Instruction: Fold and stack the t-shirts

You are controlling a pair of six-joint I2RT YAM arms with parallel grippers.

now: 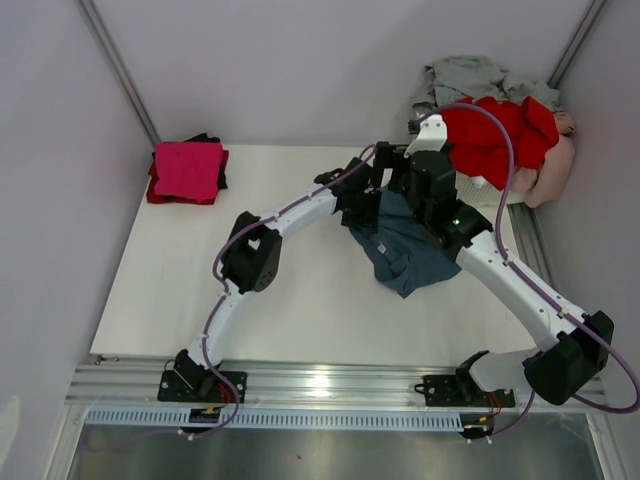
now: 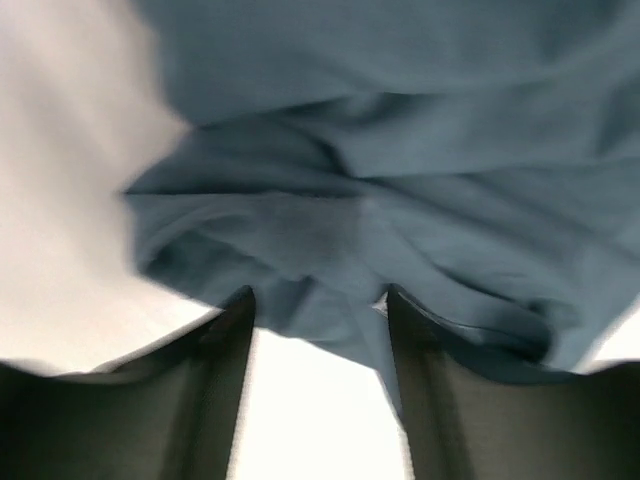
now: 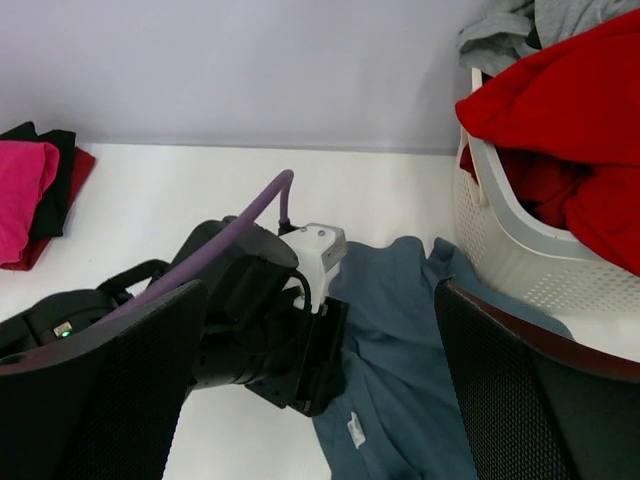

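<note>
A slate blue-grey t-shirt (image 1: 405,250) lies crumpled on the white table (image 1: 260,300), right of centre. My left gripper (image 2: 318,295) is low at the shirt's left edge (image 2: 400,200). Its jaws stand apart, with the cloth's edge at the tips and bare table showing between them. My right gripper (image 3: 320,290) hangs wide open above the shirt (image 3: 420,370) and the left wrist, holding nothing. A folded stack sits at the back left, with a magenta t-shirt (image 1: 188,168) on top of black and red ones.
A white slatted basket (image 3: 510,250) stands at the table's back right corner. It holds a red t-shirt (image 1: 495,135), a grey one (image 1: 465,75) and a pale pink one (image 1: 555,170). Both arms reach in over the right half of the table.
</note>
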